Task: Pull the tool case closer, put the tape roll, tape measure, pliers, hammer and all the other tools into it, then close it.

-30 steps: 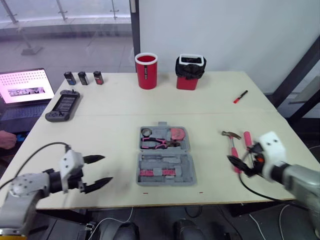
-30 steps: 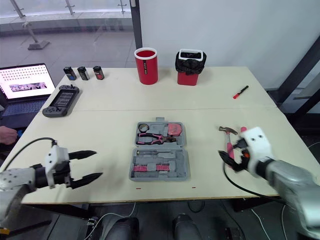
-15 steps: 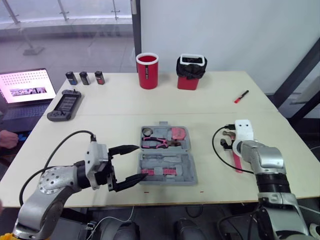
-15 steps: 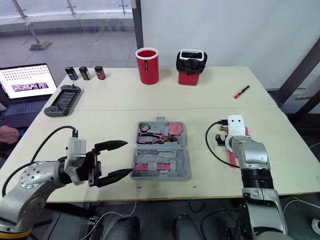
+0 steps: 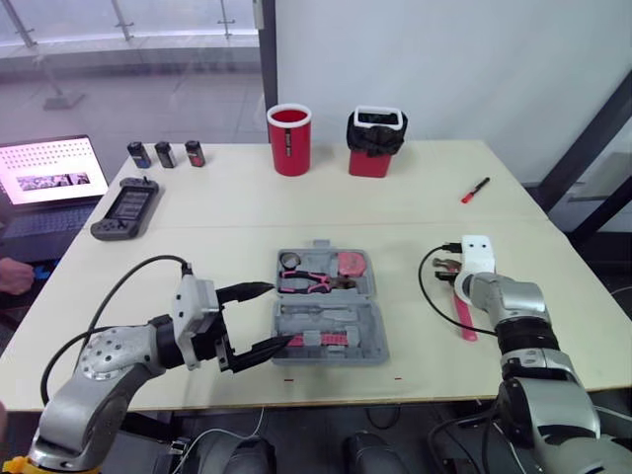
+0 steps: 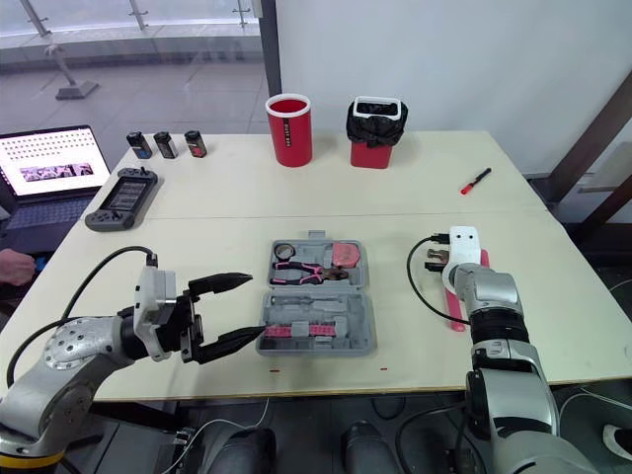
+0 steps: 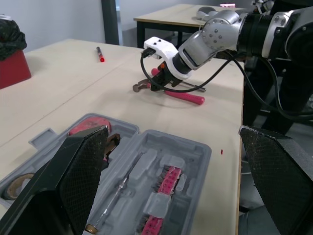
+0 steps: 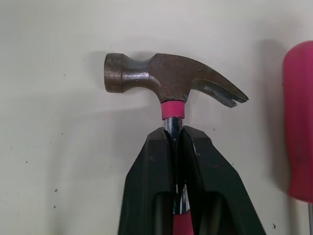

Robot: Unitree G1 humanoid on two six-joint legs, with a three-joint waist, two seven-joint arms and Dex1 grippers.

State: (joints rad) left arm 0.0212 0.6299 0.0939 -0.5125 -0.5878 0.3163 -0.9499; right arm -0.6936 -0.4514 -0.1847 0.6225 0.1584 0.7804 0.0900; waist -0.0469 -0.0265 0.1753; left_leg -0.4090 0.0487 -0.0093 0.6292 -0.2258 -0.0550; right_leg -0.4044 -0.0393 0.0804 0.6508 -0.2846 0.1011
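A grey tool case (image 5: pixel 377 348) lies open near the middle of a pale table (image 5: pixel 217 212), with its two halves flat. The half farther from the robot holds a tape roll (image 5: pixel 289 261), pink-handled pliers (image 5: pixel 306 283) and a pink tape measure (image 5: pixel 351 265). The nearer half holds a row of pink bits (image 5: pixel 314 341). To the robot's right of the case and apart from it, a hammer (image 8: pixel 166 78) with a pink handle lies on the table. The right gripper (image 8: pixel 175 132) is clenched on the hammer's neck just below the steel head. A second pink-handled tool (image 8: pixel 298 122) lies just beside the hammer, on the side away from the case. At the case's left edge the left gripper (image 5: pixel 281 314) is spread wide and holds nothing. Its lower fingertip reaches the near half, though contact cannot be judged. Beyond the case, at the table's far edge, stand a red cup (image 5: pixel 289 138) and a red bin (image 5: pixel 375 141) with a black liner. A red marker (image 5: pixel 475 191) lies beyond the case to its right. Far to the left of the case are a handheld console (image 5: pixel 123 207), three small cans (image 5: pixel 165 154) and an open laptop (image 5: pixel 49 183).
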